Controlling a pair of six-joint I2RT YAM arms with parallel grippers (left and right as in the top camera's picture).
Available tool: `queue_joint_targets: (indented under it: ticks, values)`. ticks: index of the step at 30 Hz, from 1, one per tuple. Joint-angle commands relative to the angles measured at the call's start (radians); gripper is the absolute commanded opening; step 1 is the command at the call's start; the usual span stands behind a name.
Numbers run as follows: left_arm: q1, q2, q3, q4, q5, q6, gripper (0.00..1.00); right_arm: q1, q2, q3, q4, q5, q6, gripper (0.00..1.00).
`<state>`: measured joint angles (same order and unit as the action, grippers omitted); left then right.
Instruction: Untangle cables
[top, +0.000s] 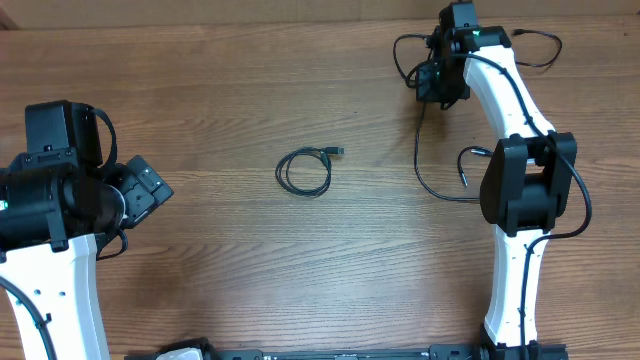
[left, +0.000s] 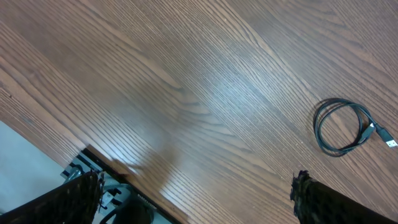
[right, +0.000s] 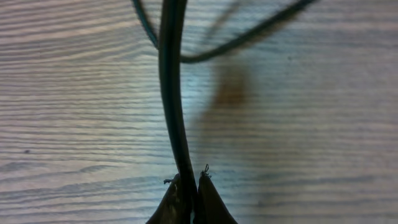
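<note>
right claw (right: 188, 182) clamped on a thin black cable (right: 169, 93) at the far right of the brown wooden surface (top: 220, 90). likely light, limp, a bit slick; grip mid-run, not the plug. small coiled black cable (top: 303, 172) lies mid-surface. left claw (left: 196, 199) wide apart, empty.

Table (top: 230, 90) — brown wood grain, one continuous top. A few cables lie on it. Coiled cable (top: 279, 172) sits near the middle: thin, black, a few loose loops lying flat, with its plug (top: 338, 151) sticking out at the far-right side of the coil. Long cable (top: 417, 160) is well to its right — black, running in from the far side, curving right, then hooking back up.
</note>
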<state>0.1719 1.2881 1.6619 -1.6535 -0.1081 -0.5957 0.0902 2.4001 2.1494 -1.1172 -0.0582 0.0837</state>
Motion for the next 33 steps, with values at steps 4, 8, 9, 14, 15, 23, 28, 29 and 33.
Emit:
queue_joint_targets:
  ticks: [4,8,9,14,15,23,28,29,33]
  values:
    - [0.004,0.021,0.009,-0.003,0.005,0.018,1.0,-0.042,-0.109,0.127,-0.057,0.042,0.053,0.04]
    - [0.004,0.032,0.009,-0.004,0.005,0.027,0.99,-0.08,-0.195,0.196,-0.086,0.042,0.113,0.04]
    - [0.004,0.035,0.009,-0.005,0.005,0.027,1.0,-0.092,-0.22,0.206,-0.088,0.043,0.128,0.04]
    - [0.004,0.047,0.009,-0.014,0.009,0.029,1.0,-0.17,-0.327,0.216,-0.089,0.112,0.237,0.04]
    - [0.004,0.047,0.009,-0.014,0.014,0.037,1.0,-0.187,-0.338,0.215,-0.091,0.127,0.262,0.04]
    - [0.004,0.047,0.009,-0.009,0.054,0.081,1.0,-0.309,-0.33,0.189,-0.159,0.136,0.375,0.04]
    - [0.004,0.047,0.009,-0.01,0.054,0.084,1.0,-0.342,-0.328,0.146,-0.187,0.163,0.456,0.04]
    - [0.004,0.047,0.009,-0.01,0.054,0.084,1.0,-0.343,-0.328,0.142,-0.189,0.162,0.46,0.04]
    - [0.004,0.047,0.009,-0.01,0.056,0.084,1.0,-0.342,-0.328,0.131,-0.205,0.163,0.463,0.04]
